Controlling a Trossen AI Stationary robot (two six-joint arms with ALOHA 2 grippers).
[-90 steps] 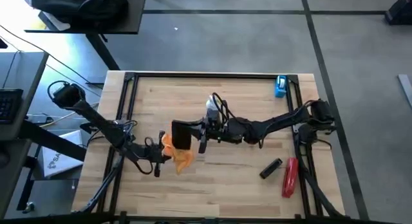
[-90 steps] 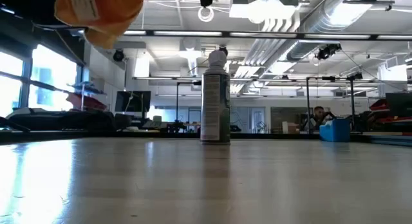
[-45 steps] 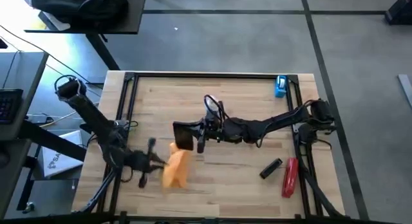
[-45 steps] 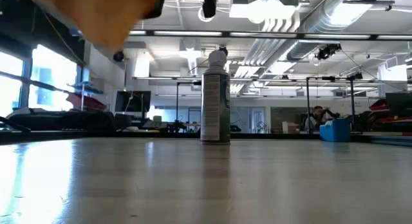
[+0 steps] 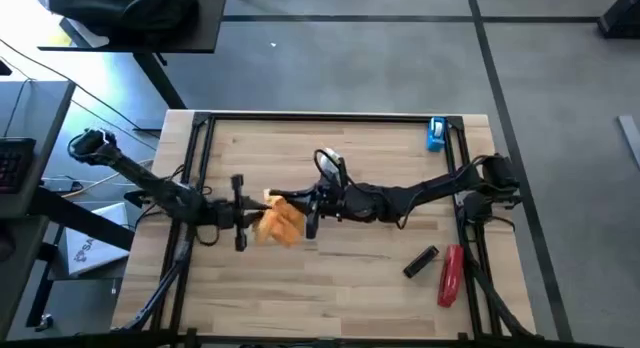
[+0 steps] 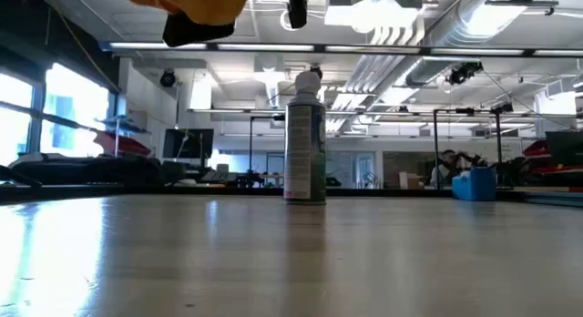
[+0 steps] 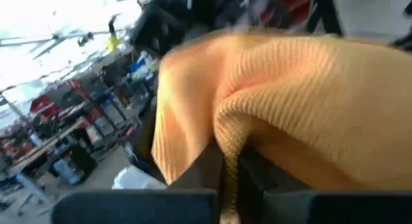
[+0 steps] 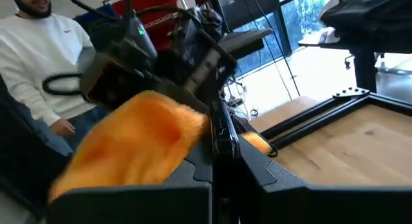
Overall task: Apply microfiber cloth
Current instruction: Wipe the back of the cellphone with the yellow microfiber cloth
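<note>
The left hand (image 5: 252,217) is clenched on the microfiber cloth (image 5: 281,223) and holds it up in the air, pressed against the black phone (image 8: 217,135). The right hand (image 5: 305,208) grips that phone on edge, and the cloth now covers most of it from above. So the cloth is picked up and has reached the phone. I think the wiping itself is only just starting, and most of the rubbing is left to do.

The worktop (image 5: 350,278) is pale wood with a dark frame around it. A spray can (image 6: 304,137) stands on it just beyond the phone, under the right arm. Well away from the phone, toward the right arm's base, lie a red tool (image 5: 450,275) and a small dark thing (image 5: 420,261) beside it. A blue thing (image 5: 436,134) sits at the far corner on that same side.

The room behind is big, with bright ceiling lights, pipes, windows and other benches. A person in a white top (image 8: 48,50) sits past the phone, close to the left arm.
</note>
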